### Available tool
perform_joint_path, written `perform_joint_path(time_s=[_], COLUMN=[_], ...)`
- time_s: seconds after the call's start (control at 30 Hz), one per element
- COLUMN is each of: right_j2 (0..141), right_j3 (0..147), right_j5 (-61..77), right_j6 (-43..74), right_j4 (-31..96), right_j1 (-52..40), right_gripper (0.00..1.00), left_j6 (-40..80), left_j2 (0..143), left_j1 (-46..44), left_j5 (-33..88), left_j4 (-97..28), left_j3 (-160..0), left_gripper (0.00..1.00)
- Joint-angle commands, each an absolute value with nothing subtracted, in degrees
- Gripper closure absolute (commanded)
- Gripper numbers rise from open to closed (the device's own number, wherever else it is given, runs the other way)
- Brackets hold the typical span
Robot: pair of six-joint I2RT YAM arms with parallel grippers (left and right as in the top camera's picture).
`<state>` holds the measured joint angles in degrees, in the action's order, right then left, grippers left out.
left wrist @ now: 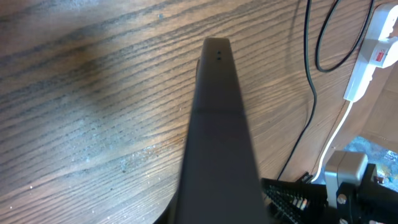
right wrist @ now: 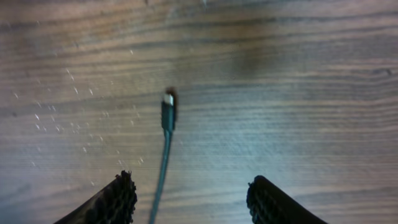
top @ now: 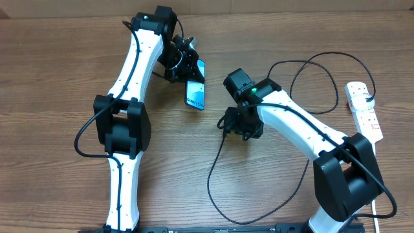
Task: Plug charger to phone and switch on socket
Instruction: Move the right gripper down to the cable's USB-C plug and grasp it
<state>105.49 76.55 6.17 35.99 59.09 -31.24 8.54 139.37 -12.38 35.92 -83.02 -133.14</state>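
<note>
The left gripper (top: 189, 71) is clenched on the phone (top: 196, 92), gripping it at its upper end near the far-centre area of the wooden table (top: 52, 65). In the overhead view the lit, light blue screen of the phone faces upward and the free end points toward the near side of the table. In the left wrist view the phone (left wrist: 217, 124) appears edge-on as a dark, narrow bar extending away from the camera above the wood; whether its free end touches the table cannot be determined. The right gripper (top: 238, 124) is positioned just to the right of the phone, not touching it, and points down at the table. Its fingers (right wrist: 112, 199) are spread apart and grasp nothing. The charger (right wrist: 163, 155) lies flat on the table, running up between the open fingers, closer to the finger on the left of the right wrist view, and its connector tip (right wrist: 168, 106) rests beyond the fingertips. In the overhead view the cable forms a loop below the right arm and a second loop toward the socket (top: 363, 107), which lies at the right edge of the table, well apart from the phone. A red switch (left wrist: 379, 57) and the white lead (left wrist: 336, 137) are visible in the left wrist view.
</note>
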Motion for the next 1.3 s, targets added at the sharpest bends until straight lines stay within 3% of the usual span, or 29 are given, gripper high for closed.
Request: perform_joint_path(time_s=[0.0,0.67,0.9,1.27], right_j2=[105.7,105.7,105.8,106.9], right_j3=[75.2,65.7,63.6,62.0], right_j5=[5.0,-1.5,-1.4,-1.5], right_j6=[40.6,47.2,47.2,48.1], right_j4=[57.6,41.8,37.7,34.0], right_j1=[-32.8,-37.0,-36.9,-37.0], right_gripper=[0.45,0.65,0.76,0.79], left_j6=[7.2,7.3,7.3,7.3], left_j2=[137.5,137.5,137.5,137.5], left_j1=[-12.8,-12.8,-12.8,-12.8], left_j5=[37.1,37.1,37.1,37.1], left_j4=[-83.4,-83.4,-83.7,-83.8], left_j3=[-134.3,-134.3,-134.3,-134.3], left_gripper=[0.96,0.96,0.96,0.96])
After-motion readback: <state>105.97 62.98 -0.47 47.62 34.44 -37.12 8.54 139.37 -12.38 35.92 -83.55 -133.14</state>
